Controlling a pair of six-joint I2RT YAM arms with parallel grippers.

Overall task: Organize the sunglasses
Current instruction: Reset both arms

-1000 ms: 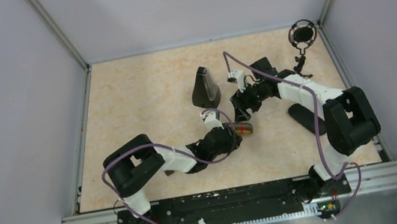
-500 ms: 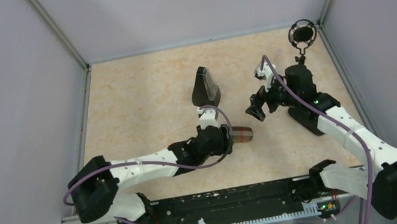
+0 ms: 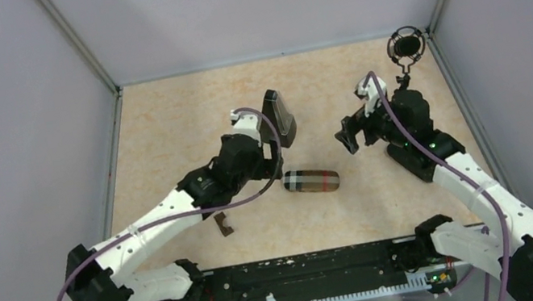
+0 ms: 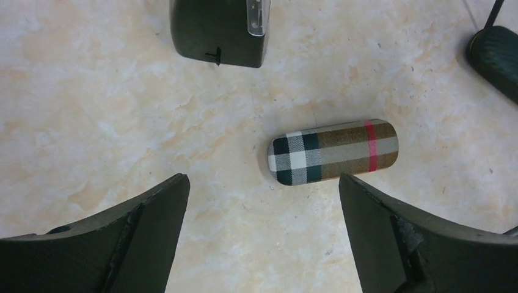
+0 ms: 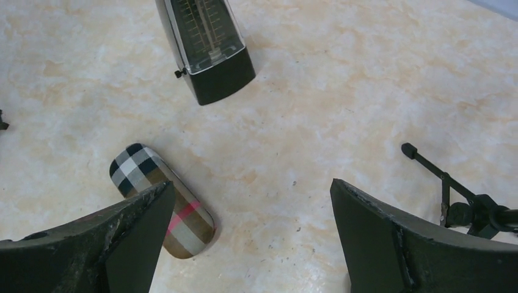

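Sunglasses (image 3: 222, 225) first. All I can find is a small brown sliver close to the near edge of the table (image 3: 161, 127), left of centre and just beside the left forearm. It's too small to make out lenses or temples, so I can't tell whether it's a pair, and nothing else in view looks like one.

Going by sunglasses in general, I'd expect them to be feather-light, springy in the temples, easy to bend or scratch, and slick on the lenses. The best hold would be the bridge, or the frame front by a hinge. Squeeze gently and stay off the lens faces.

Moving outward, the plaid case (image 3: 311, 181) lies flat and closed around mid-table, well apart from the brown sliver. The metronome (image 3: 278, 116) stands beyond it, toward the far edge.

The left gripper (image 4: 262, 183) hangs above the bare top between metronome and case. Its fingers are spread wide, with nothing between them and nothing touched.

The right gripper (image 5: 251, 186) is just as wide apart and empty. It sits over the right half of the table, looking down past the case's end. A mic stand (image 3: 405, 47) sits in the far right corner.
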